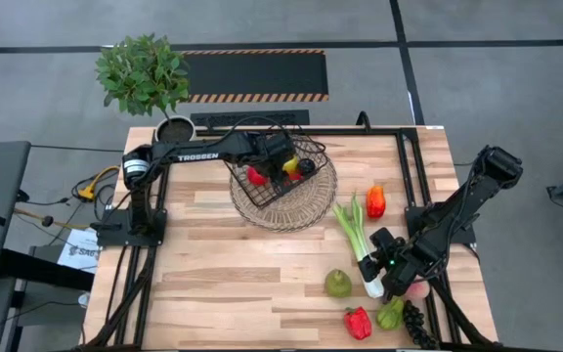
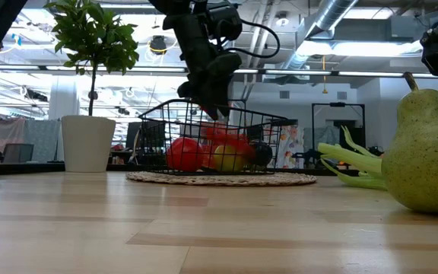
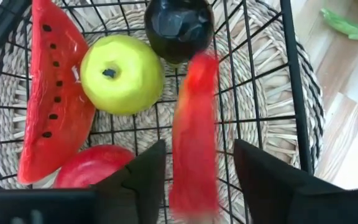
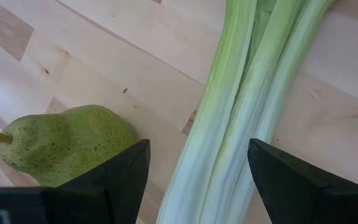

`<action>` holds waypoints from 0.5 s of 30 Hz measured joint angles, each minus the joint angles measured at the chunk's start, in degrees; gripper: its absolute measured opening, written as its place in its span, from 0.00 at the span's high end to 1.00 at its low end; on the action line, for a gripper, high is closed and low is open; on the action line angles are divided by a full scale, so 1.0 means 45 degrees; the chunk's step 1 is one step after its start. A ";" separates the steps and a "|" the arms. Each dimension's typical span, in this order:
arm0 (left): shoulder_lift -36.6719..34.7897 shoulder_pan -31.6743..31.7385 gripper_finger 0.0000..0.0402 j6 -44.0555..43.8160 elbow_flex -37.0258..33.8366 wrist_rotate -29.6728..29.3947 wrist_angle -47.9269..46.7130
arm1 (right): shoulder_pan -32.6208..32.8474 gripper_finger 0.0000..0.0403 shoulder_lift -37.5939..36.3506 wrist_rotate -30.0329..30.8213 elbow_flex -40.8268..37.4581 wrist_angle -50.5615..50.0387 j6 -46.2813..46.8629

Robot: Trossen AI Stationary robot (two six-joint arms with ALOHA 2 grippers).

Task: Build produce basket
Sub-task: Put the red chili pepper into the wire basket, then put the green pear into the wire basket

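Note:
The dark wire basket (image 1: 280, 171) stands on a round wicker tray (image 1: 306, 210) at the far middle of the table. In it lie a watermelon slice (image 3: 48, 93), a green apple (image 3: 122, 74), a dark aubergine (image 3: 179, 25) and a red apple (image 3: 92, 165). My left gripper (image 3: 197, 180) hangs open over the basket. A long red chilli (image 3: 194, 143) shows blurred between its fingers, with a gap on each side. My right gripper (image 4: 194, 186) stands open at the near right, one finger on each side of the leek (image 4: 241, 106), which lies flat on the table beside a green pear (image 4: 67, 143).
A red pepper (image 1: 376, 200) lies right of the tray. Near the front edge lie another red pepper (image 1: 358, 323), a green pepper (image 1: 391, 313), dark grapes (image 1: 416, 323) and a peach (image 1: 418, 290). A potted plant (image 1: 145, 78) stands at the far left corner.

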 joint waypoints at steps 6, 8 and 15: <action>0.0000 -0.0024 0.40 -0.0329 0.0000 -0.0018 0.0014 | 0.0000 0.28 0.0005 0.0000 0.0000 0.0010 0.0000; 0.0000 -0.0044 0.38 -0.0368 0.0000 -0.0024 0.0099 | 0.0000 0.28 0.0004 0.0000 -0.0001 0.0010 0.0001; 0.0000 -0.0388 0.36 -0.0588 0.0546 0.1498 0.0518 | 0.0005 0.28 0.0005 0.0000 0.0000 0.0010 0.0000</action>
